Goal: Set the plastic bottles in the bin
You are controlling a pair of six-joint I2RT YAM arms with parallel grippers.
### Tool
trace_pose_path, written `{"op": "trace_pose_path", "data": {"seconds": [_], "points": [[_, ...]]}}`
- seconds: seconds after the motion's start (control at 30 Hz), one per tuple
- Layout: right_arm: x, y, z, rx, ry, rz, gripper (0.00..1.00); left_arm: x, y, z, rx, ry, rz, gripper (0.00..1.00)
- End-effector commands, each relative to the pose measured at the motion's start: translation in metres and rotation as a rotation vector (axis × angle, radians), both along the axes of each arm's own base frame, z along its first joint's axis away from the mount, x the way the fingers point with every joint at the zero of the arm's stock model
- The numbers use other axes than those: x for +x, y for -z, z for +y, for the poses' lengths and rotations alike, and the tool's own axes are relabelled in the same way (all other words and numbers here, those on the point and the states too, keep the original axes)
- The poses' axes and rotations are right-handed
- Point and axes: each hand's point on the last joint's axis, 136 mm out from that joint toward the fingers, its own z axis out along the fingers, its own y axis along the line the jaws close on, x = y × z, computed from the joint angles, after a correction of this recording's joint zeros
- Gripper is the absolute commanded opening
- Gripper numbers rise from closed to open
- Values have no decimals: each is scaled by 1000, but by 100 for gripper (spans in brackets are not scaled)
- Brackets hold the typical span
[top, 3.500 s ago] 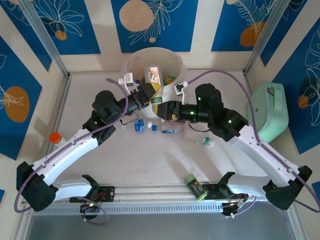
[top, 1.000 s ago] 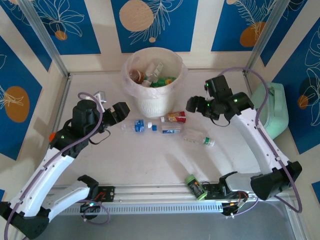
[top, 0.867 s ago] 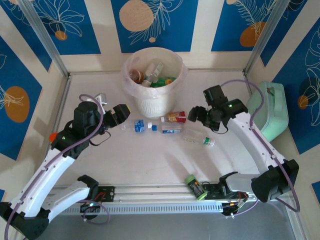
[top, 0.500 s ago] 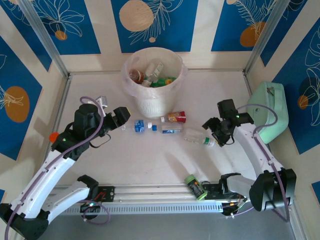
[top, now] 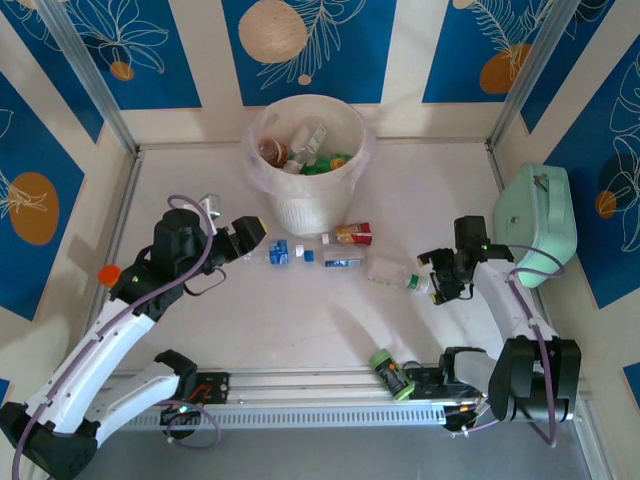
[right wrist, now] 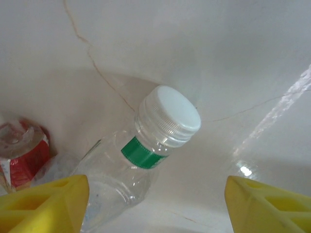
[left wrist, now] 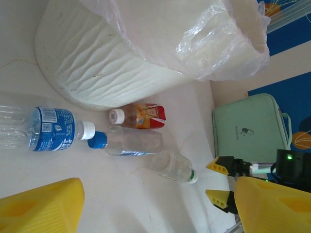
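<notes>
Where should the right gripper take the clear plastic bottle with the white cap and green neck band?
Grip the clear plastic bottle across its shoulder below the green band, from above: it lies flat, white cap towards the open right gripper.

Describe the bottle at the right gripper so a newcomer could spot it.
Start at the cream bin and look right toward the mint-green case. The last bottle of the row lying between them, by the right gripper, is it: clear, the only one with a green neck band under its white cap.
</notes>
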Motion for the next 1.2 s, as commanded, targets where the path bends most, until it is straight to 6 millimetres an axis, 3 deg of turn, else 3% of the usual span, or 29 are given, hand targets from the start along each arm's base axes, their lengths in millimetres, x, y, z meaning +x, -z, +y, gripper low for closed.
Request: {"op": "trace_pose_path", "data": {"seconds": [0.0,0.47,0.67,0.83,1.0,1.17], "points": [[12,4,11,80,42,-7,75,1,-6,-4,-33,22,-16,80],[25,43,18,94,124,77,74,2,-5,-13,-53,63,-14,79],[24,50,13,58,134,91,65,0,-1,-12,-41,68,-10,78],[23,54,7,22,105,94,48,-1,2,-13,-44,73,-5,78],[24,48,3,-15,60,70,43,-1,1,-13,-46,76,-8,78],[35,21,3,-55,-25,-48,40,-1,1,-14,-42,80,-6,79]]}}
